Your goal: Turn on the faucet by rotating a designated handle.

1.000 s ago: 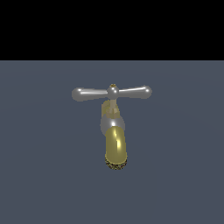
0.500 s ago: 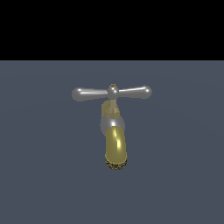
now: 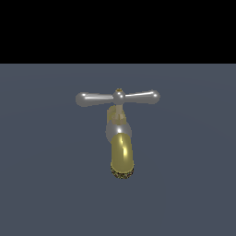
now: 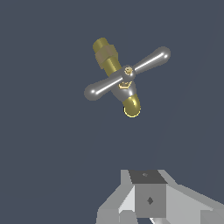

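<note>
Here's the faucet standing alone on the dark grey floor, brass spout curving toward the exterior camera. The handle, a silver crossbar with rounded ends, sits level on top and spans wider than the spout below it. From my wrist I see it from above, the bar crossing the brass body, well apart from me. My gripper shows only its white block at the frame's edge, so I cannot tell how the fingers stand.
</note>
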`<state>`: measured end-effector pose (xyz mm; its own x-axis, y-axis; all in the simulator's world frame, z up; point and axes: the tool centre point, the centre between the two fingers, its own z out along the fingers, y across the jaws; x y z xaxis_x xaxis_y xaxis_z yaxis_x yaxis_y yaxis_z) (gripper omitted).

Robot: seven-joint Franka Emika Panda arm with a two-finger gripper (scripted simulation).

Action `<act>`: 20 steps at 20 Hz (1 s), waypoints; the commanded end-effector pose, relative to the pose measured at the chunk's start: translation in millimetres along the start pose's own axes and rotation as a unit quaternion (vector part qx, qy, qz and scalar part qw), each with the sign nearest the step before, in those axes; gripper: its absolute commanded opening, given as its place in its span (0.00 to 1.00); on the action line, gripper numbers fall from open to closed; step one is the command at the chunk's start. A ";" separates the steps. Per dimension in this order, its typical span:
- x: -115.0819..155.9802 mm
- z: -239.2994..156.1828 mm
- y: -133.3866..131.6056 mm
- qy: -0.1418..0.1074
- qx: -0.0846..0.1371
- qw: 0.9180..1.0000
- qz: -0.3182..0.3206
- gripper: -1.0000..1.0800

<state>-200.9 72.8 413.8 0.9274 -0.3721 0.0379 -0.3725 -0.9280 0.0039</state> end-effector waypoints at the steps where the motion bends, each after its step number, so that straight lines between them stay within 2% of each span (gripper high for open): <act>1: 3.9 12.3 -9.0 -0.001 0.000 1.000 0.029 0.00; 10: 22.5 55.7 -38.9 -0.005 -0.001 0.991 0.131 0.00; 20: 49.3 102.4 -66.2 -0.010 -0.001 0.971 0.240 0.00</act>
<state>-132.8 112.2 320.0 0.6736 -0.7389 0.0187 -0.7389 -0.6738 -0.0061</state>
